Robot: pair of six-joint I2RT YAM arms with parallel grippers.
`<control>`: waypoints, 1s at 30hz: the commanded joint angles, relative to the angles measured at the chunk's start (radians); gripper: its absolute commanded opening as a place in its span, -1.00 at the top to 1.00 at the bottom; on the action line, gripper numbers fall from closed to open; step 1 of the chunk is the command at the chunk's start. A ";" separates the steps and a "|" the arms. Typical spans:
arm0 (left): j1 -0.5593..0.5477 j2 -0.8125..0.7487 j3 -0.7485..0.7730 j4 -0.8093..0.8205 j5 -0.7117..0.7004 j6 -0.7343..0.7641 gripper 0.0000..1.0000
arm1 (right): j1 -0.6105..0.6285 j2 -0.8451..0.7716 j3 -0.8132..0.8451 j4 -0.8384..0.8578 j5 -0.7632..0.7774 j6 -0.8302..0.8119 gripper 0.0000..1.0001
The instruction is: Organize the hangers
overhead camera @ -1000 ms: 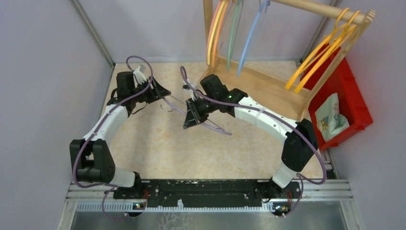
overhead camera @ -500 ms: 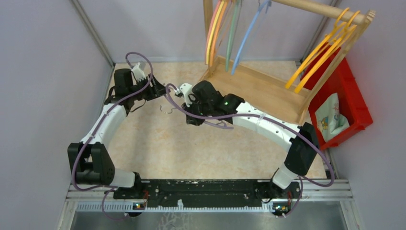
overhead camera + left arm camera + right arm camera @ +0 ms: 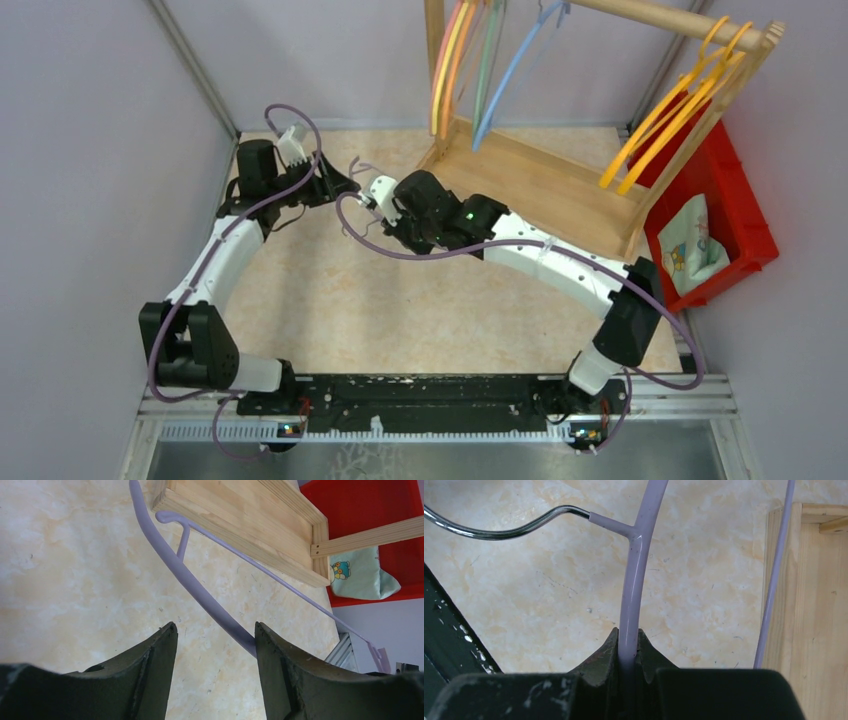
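Observation:
My right gripper [image 3: 628, 632] is shut on the curved arm of a purple hanger [image 3: 636, 555], whose metal hook [image 3: 499, 530] points left above the floor. In the top view this gripper [image 3: 378, 195] sits just right of my left gripper [image 3: 340, 185]. The left gripper [image 3: 215, 627] is open, and the purple hanger [image 3: 192, 582] runs down to the tip of its right finger [image 3: 280, 670]. Yellow, orange and pink hangers [image 3: 447, 60], a green one [image 3: 487, 50], a blue one [image 3: 515, 70] and two yellow ones [image 3: 670, 110] hang on the rack.
The wooden rack [image 3: 540, 180] stands at the back right, with its base [image 3: 240, 515] close behind the grippers. A red bin [image 3: 735, 210] holding a printed cloth [image 3: 690, 245] sits to its right. Grey walls close in the left and back.
My right gripper has turned and moved slightly back with the purple hanger, keeping it by the left gripper. The left gripper has shifted slightly back.

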State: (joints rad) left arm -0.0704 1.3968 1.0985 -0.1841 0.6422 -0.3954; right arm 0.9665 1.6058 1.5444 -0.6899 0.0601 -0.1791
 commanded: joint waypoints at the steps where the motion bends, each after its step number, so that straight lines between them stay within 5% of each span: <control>1: -0.001 -0.032 -0.014 -0.084 -0.029 0.031 -0.28 | -0.025 -0.066 0.089 0.116 0.101 0.065 1.00; 11: 0.000 -0.010 -0.012 0.026 -0.054 -0.006 -0.33 | -0.025 -0.104 0.085 0.029 -0.162 0.238 1.00; 22: 0.081 0.028 0.036 0.292 0.086 -0.225 -0.73 | -0.025 -0.159 -0.106 0.082 -0.193 0.356 1.00; 30: 0.127 0.042 0.053 0.198 0.015 -0.146 -0.73 | -0.023 -0.275 -0.152 -0.033 -0.164 0.467 1.00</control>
State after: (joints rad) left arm 0.0448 1.4414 1.1496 0.0017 0.6693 -0.5606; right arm 0.9459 1.4582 1.4178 -0.7055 -0.1146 0.2089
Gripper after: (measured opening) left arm 0.867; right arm 0.084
